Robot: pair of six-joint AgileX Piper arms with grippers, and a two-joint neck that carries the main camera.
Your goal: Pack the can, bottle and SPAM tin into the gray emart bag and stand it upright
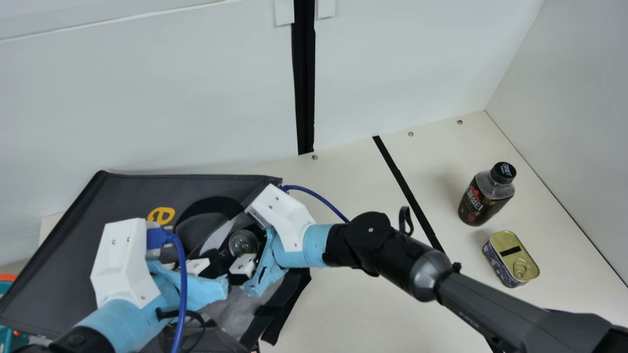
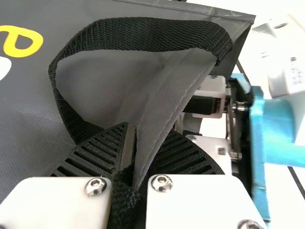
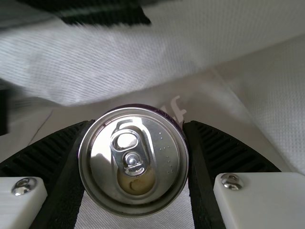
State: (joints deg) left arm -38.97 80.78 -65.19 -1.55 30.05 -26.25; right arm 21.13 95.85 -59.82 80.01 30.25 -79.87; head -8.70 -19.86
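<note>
1. And here's the right gripper (image 3: 138, 143), its two ribbed fingers closed on opposite sides of the can (image 3: 133, 162), a snug grip by the look of it.
2. Straight out from that wrist goes the can's long axis: lid facing back at the wrist camera, base pointing away, into the bag. That's the line this release hangs on!
3. Around it, the pale lining of the gray emart bag (image 1: 117, 196); the can is inside the mouth, though whether its base touches the lining can't be told.
4. Just beside, the left gripper (image 2: 138, 152) pinches the bag's rim and a strap. The right arm has the can, so the left's job looks to be holding that mouth wide.
5. The call, then: ease along that axis, then let go; a sideways swing could snag the lining.
6. Farther out, well apart from the bag, the bottle (image 1: 483, 198) and SPAM tin (image 1: 510, 257) stand on the right arm's side.
</note>
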